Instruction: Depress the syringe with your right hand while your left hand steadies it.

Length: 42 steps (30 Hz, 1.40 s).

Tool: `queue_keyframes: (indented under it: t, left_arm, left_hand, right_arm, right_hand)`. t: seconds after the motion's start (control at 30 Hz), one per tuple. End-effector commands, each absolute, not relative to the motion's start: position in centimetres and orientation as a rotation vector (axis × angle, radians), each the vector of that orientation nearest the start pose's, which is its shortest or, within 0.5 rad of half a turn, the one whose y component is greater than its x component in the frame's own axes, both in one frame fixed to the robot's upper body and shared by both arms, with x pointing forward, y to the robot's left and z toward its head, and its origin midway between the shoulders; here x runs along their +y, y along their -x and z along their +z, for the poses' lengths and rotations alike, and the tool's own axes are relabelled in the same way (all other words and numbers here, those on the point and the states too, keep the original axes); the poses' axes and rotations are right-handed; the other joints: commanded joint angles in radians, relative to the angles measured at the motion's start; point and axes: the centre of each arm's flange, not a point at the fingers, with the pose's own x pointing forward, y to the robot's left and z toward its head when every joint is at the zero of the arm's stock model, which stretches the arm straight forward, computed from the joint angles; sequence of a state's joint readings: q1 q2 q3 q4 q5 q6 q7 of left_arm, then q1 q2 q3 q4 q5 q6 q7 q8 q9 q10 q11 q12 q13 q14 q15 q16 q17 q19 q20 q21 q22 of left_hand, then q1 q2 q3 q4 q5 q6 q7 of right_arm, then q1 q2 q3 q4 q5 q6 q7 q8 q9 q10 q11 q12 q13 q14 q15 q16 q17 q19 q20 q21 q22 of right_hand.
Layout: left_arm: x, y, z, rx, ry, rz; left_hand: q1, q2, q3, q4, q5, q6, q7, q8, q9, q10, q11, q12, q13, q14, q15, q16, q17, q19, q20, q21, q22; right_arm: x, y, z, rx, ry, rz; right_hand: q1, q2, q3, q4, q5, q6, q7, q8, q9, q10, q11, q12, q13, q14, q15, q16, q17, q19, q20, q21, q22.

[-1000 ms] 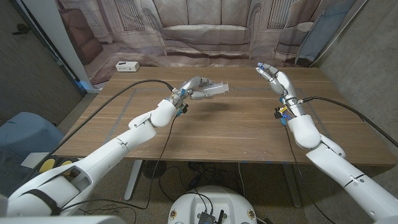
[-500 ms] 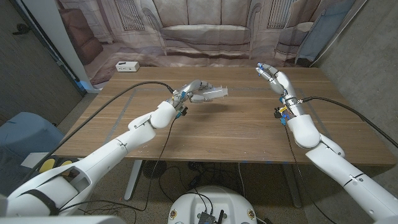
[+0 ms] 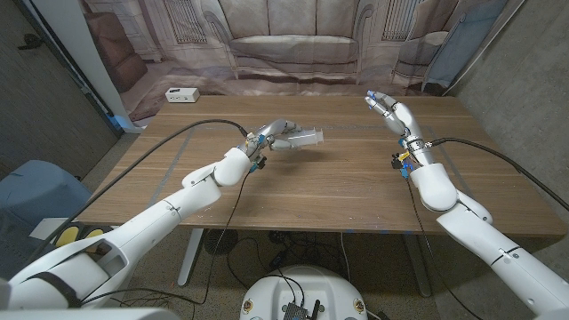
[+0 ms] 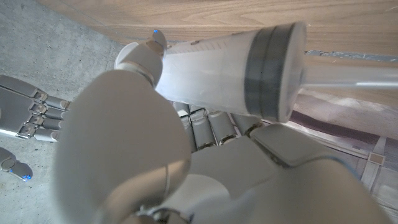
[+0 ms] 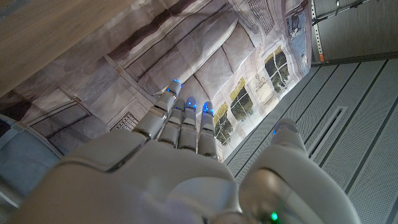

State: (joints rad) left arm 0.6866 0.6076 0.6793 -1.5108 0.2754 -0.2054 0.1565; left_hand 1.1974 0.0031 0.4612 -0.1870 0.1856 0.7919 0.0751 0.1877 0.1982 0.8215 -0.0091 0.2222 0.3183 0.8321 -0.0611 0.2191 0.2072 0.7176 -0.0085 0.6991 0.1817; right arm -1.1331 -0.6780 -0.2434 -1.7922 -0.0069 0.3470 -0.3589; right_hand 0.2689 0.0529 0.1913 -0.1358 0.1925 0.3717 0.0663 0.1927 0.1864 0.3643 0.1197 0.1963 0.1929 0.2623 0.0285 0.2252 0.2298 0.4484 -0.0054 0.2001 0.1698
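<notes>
While our left hand [image 3: 276,133] is gripping the syringe [image 3: 305,137] above the table's centre, our right hand [image 3: 388,108], fingers extended and empty at two o'clock, is needing to reach the plunger.

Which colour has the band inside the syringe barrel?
Dark grey, inside the translucent white syringe. The left wrist view shows it best.

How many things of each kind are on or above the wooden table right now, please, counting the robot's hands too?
Syringe: 1, held by the left hand above the table.
White box: 1, near the table's far left corner.
Robot hands: 2, the left hand and the right hand, which holds nothing.
Total: 4
</notes>
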Motion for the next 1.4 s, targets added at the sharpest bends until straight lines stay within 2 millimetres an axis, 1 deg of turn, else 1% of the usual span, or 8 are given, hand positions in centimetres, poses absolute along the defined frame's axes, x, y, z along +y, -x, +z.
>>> queue_keyframes:
  t: [0.03, 0.43, 0.8, 1.4]
  left_arm:
    - [15.0, -61.8, 0.3, -0.845, -1.021, -0.240]
    - [15.1, -61.9, -0.4, -0.829, -1.050, -0.230]
    - [15.0, -61.9, -1.3, -0.815, -1.088, -0.225]
    - [14.9, -62.1, -2.6, -0.791, -1.129, -0.236]
  left_hand:
    - [0.011, 0.086, 0.020, 0.021, 0.007, -0.004, 0.002, 0.007, 0.003, -0.004, -0.003, 0.000, 0.001, 0.031, -0.039, 0.005, 0.002, -0.006, 0.001, 0.004, 0.002]
    - [0.012, 0.083, 0.017, 0.021, 0.007, -0.008, 0.004, 0.006, 0.003, -0.008, -0.002, -0.002, 0.001, 0.023, -0.040, 0.003, 0.003, -0.011, 0.001, 0.005, 0.002]
    - [0.010, 0.082, 0.014, 0.023, 0.006, -0.011, -0.002, 0.006, 0.003, -0.014, -0.002, -0.005, 0.000, 0.017, -0.037, 0.003, 0.004, -0.022, 0.002, 0.003, 0.002]
    - [0.007, 0.080, 0.009, 0.025, 0.006, -0.019, -0.003, 0.004, 0.002, -0.023, -0.003, -0.008, -0.001, 0.004, -0.033, 0.001, 0.005, -0.035, 0.003, 0.003, 0.002]
  right_arm:
    - [-27.2, -52.5, 0.6, -0.974, 0.521, -0.029]
    - [-27.2, -52.7, 0.4, -0.966, 0.518, -0.030]
    - [-27.2, -52.8, 0.3, -0.962, 0.516, -0.026]
    - [-27.1, -52.8, -0.1, -0.950, 0.514, -0.027]
  right_hand:
    - [0.007, 0.001, -0.004, 0.002, 0.000, 0.005, 0.003, 0.003, 0.001, 0.007, 0.002, 0.005, 0.004, 0.004, 0.005, 0.000, 0.004, 0.005, -0.003, -0.001, 0.006]
    - [0.007, 0.000, -0.005, 0.003, -0.001, 0.005, 0.005, 0.004, 0.001, 0.008, 0.003, 0.005, 0.004, 0.004, 0.005, 0.000, 0.004, 0.004, -0.002, -0.001, 0.006]
    - [0.008, 0.000, -0.005, 0.002, -0.001, 0.005, 0.003, 0.003, 0.001, 0.008, 0.004, 0.005, 0.004, 0.004, 0.007, 0.000, 0.004, 0.004, -0.002, -0.001, 0.006]
    - [0.008, 0.001, -0.006, 0.003, -0.001, 0.006, 0.004, 0.004, 0.001, 0.008, 0.003, 0.005, 0.004, 0.004, 0.006, -0.001, 0.004, 0.003, -0.001, -0.001, 0.006]
